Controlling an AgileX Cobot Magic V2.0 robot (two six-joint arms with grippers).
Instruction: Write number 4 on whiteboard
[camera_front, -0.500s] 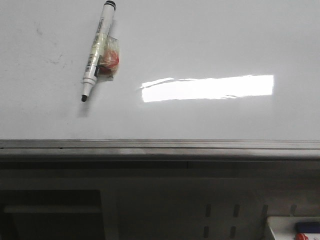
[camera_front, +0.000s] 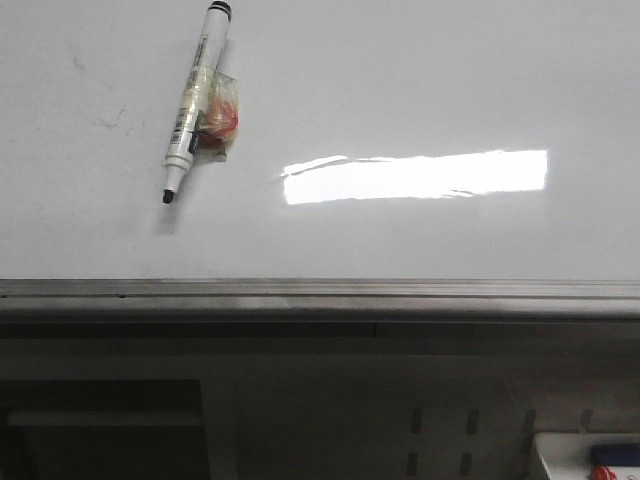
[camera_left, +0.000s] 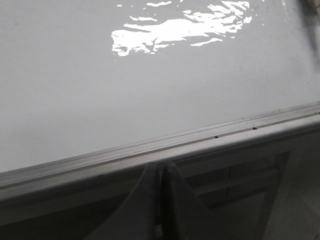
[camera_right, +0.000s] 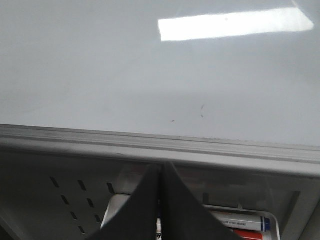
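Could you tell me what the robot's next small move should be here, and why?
Probably the left gripper should open and reach toward the marker. No number 4 is on the whiteboard yet, only faint smudges. The uncapped marker lies free on the board's left part, tip toward the edge rail. Both grippers, the right gripper too, are shut, empty, back behind that rail.
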